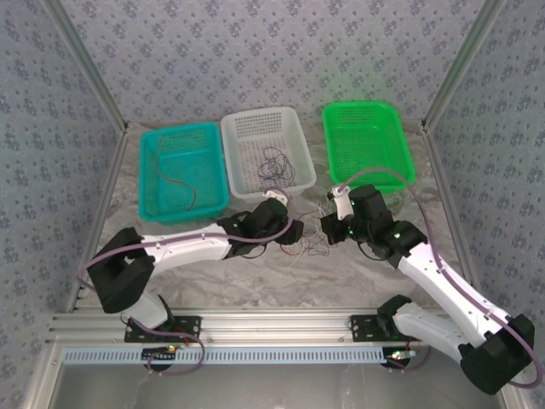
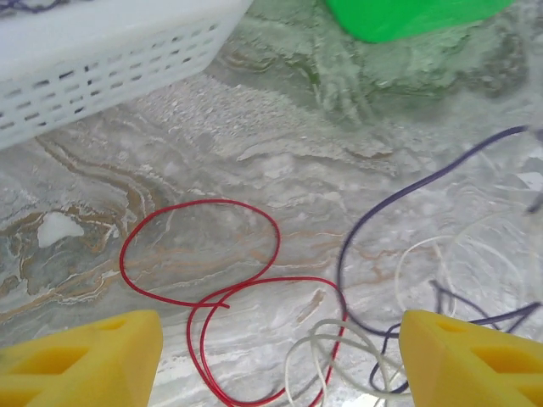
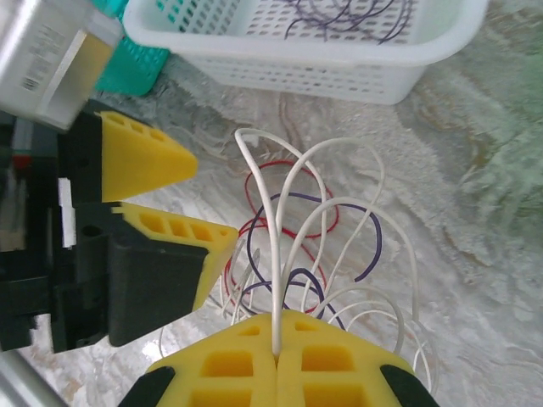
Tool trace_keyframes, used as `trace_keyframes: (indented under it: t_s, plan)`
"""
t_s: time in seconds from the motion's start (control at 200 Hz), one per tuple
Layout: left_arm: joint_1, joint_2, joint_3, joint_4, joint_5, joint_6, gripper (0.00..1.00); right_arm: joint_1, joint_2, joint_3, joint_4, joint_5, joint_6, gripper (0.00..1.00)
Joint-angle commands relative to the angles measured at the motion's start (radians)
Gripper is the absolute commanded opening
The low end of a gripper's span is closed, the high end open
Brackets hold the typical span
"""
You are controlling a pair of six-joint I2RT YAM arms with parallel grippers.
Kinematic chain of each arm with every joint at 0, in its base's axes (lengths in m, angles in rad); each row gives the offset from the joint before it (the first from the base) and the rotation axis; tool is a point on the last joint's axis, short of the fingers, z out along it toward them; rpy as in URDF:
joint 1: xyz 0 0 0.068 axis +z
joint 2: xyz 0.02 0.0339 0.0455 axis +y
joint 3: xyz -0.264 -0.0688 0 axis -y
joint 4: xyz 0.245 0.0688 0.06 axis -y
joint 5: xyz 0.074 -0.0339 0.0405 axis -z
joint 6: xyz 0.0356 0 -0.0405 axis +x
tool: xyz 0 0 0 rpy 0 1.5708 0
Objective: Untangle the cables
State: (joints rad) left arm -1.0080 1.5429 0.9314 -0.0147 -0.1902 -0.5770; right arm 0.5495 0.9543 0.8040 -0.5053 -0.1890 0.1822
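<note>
The tangled cables (image 1: 311, 247) lie on the marbled table between my two grippers. Seen from the left wrist, a red cable (image 2: 199, 254) curls in two loops, a dark purple cable (image 2: 365, 237) arcs to its right, and a white cable (image 2: 339, 356) coils near the bottom. My left gripper (image 2: 280, 365) hangs open over them, its yellow fingers (image 2: 85, 360) wide apart with nothing gripped. My right gripper (image 3: 276, 356) is shut on a white cable (image 3: 271, 237), which rises from the seam between its pads. The left gripper's fingers (image 3: 178, 237) stand close on its left.
At the back stand three baskets: a teal one (image 1: 180, 129) holding a red wire, a white one (image 1: 260, 115) holding dark wires (image 3: 348, 17), and a green one (image 1: 362, 106). The white basket's wall (image 2: 102, 68) is just beyond the tangle. Frame posts rise at both sides.
</note>
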Motion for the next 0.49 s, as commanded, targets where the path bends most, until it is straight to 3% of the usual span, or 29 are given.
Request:
trace_keyframes:
  t_s: [0.0, 0.49]
  plan:
    - [-0.003, -0.062, -0.07, 0.119, 0.015, 0.067, 0.74, -0.005, 0.04, 0.003, 0.011, -0.093, -0.023, 0.0]
    - [-0.003, -0.151, -0.142, 0.296, 0.03, 0.204, 0.75, -0.017, 0.064, -0.055, 0.092, -0.191, -0.016, 0.0]
